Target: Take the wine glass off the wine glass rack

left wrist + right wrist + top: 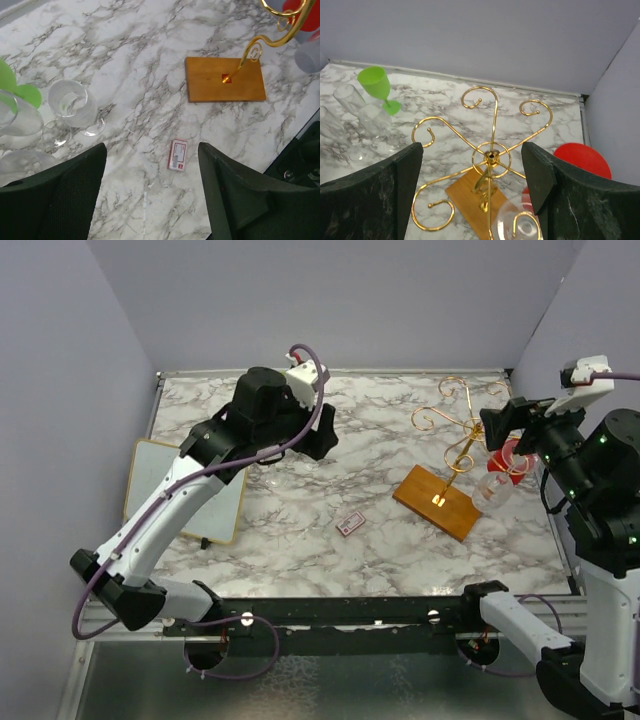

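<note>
The gold wire wine glass rack (458, 430) stands on its brown wooden base (437, 502) at the right of the marble table. A clear wine glass (494, 490) hangs upside down from its near right arm; its foot shows in the right wrist view (517, 226). My right gripper (497, 427) is open and empty, above and just right of the rack top (491, 156), which shows between its fingers (555, 190). My left gripper (322, 440) is open and empty, high over the table's middle, away from the rack base (225, 79).
A red glass (512, 456) hangs upside down from the rack's right arm, its red foot (582, 159) beside the right finger. A green glass (377, 85) and several clear glasses (75, 104) stand at the back left. A small card (350, 524) lies mid-table. A white board (185, 490) lies at the left.
</note>
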`<state>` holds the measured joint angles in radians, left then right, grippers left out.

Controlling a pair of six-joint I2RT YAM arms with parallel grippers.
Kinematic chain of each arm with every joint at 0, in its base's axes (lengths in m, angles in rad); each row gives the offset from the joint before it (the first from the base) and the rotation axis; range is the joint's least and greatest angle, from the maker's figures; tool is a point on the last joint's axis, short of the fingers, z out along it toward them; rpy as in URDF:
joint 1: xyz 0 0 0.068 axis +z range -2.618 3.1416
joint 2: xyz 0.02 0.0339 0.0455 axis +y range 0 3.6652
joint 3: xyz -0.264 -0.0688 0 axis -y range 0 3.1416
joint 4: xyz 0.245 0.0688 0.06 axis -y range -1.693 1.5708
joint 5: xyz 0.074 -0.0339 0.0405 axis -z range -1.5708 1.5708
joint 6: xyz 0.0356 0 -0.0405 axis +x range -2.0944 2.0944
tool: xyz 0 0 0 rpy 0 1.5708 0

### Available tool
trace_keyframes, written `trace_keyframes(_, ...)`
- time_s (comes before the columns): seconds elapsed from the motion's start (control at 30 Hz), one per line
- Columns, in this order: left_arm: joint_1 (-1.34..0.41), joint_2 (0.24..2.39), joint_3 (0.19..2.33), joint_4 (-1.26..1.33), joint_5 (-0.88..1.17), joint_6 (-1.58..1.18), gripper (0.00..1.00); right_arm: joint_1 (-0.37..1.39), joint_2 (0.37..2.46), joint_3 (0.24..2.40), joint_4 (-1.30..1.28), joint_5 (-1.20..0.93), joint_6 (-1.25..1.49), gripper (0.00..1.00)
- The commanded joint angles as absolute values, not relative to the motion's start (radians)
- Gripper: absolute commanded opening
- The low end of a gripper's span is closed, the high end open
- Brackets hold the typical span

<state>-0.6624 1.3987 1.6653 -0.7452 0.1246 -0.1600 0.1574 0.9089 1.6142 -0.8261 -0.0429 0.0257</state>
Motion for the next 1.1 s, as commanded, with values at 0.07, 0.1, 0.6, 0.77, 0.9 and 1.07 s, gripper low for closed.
trace_keyframes(0.07, -0.696, 1.223, 1.441, -0.459, 0.189, -0.120, 0.77, 0.169, 0.777, 1.594, -0.972, 0.016, -0.145, 0.77)
trace_keyframes(0.1, -0.719, 1.213, 1.420, -0.459, 0.155, -0.110, 0.77, 0.175, 0.754, 1.573, -0.972, 0.032, -0.166, 0.76)
trace_keyframes(0.6, -0.824, 1.124, 1.182, -0.316, 0.043, -0.116, 0.77, 0.256, 0.769, 1.537, -1.058, 0.237, -0.234, 0.68)
trace_keyframes(0.77, -0.824, 1.115, 1.149, -0.284, 0.061, -0.134, 0.77, 0.256, 0.875, 1.610, -1.055, 0.418, -0.149, 0.63)
trace_keyframes(0.9, -0.824, 1.108, 1.121, -0.262, 0.072, -0.139, 0.77, 0.256, 0.953, 1.676, -1.064, 0.453, -0.126, 0.62)
trace_keyframes(1.07, -0.824, 1.102, 1.099, -0.255, 0.063, -0.130, 0.77, 0.256, 1.042, 1.686, -1.085, 0.521, -0.127, 0.59)
